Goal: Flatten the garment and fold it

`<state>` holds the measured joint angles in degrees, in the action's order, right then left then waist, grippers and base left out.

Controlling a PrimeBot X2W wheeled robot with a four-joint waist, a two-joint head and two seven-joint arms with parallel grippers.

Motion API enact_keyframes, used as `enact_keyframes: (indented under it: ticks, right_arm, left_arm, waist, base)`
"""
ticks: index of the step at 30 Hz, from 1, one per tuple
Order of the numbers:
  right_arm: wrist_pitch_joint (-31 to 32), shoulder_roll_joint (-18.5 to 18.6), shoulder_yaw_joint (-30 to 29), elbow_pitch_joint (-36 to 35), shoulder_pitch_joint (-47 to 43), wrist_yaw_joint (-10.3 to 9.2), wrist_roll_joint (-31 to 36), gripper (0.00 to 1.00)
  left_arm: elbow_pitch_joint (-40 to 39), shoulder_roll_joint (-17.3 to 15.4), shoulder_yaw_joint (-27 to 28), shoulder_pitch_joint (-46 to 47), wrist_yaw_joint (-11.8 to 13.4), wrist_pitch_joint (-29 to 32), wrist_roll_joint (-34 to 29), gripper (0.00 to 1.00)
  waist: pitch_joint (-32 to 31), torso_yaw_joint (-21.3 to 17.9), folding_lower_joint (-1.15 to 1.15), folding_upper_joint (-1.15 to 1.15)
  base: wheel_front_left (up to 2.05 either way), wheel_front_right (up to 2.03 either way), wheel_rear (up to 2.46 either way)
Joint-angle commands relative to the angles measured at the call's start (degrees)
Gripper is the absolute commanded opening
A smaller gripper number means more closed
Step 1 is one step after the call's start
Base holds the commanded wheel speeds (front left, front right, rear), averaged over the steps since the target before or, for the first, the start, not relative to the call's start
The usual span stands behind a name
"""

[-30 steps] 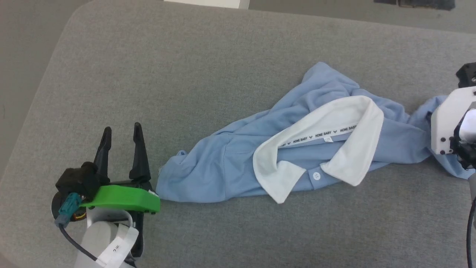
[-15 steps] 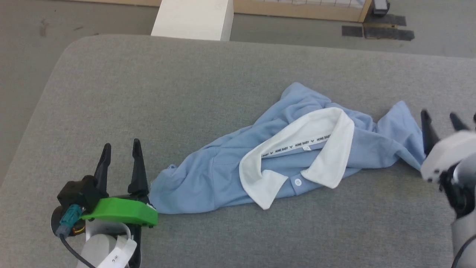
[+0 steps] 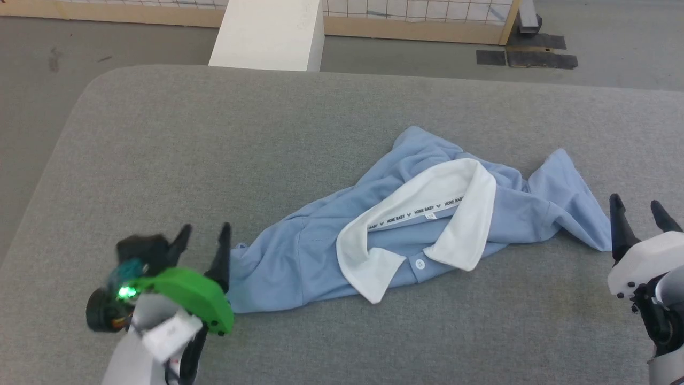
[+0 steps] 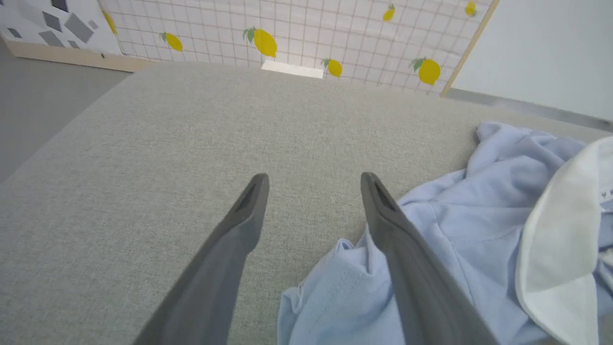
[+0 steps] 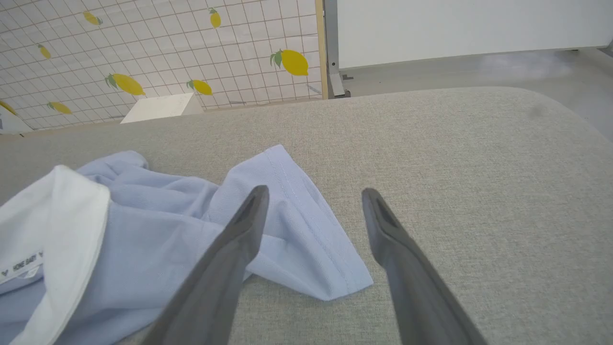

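Flattening is judged not yet done. The crumpled light blue, white-collared polo shirt (image 3: 299,256) lies mid-table on the grey fabric table (image 3: 214,133). Left gripper (image 3: 204,240) and right gripper (image 3: 636,214), both released and empty, flank its ends. The next move calls for grasping both ends and spreading them.

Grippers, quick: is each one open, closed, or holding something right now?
Left gripper: open, holding nothing, at the edge of the garment.
Right gripper: open, holding nothing, at the garment's other end.

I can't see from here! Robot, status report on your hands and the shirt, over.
Left gripper open at shirt edge. Right gripper open, empty. Shirt crumpled, unfolded. Nothing blocking.
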<state>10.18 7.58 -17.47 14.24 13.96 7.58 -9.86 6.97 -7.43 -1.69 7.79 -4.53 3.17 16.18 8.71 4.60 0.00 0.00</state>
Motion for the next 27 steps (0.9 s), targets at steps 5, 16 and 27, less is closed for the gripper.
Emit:
enact_keyframes:
  ticks: [5,16,27]
  right_arm:
    - [1.25,-0.56,-0.41,-2.16,-0.85,-0.09,0.67,1.00]
    - [1.97,-0.77,-0.11,-4.12,0.01,-0.09,1.02,1.00]
    - [2.29,-0.60,-0.67,-4.39,0.12,-0.09,1.72,1.00]
  left_arm:
    - [-3.12,-3.46,-3.44,4.29,-0.98,22.08,2.24,1.00]
    - [-6.32,-6.52,-7.25,5.71,-0.56,41.86,3.70,1.00]
    - [-4.88,-5.24,-7.75,6.12,-1.29,37.91,6.31,0.00]
  waist:
    - [1.34,0.74,0.00,0.00]
    - [5.26,-0.17,0.00,0.00]
    - [6.97,-0.12,0.00,0.00]
  base:
    - [0.00,0.00,0.00]
    - [0.00,0.00,0.00]
    - [0.00,0.00,0.00]
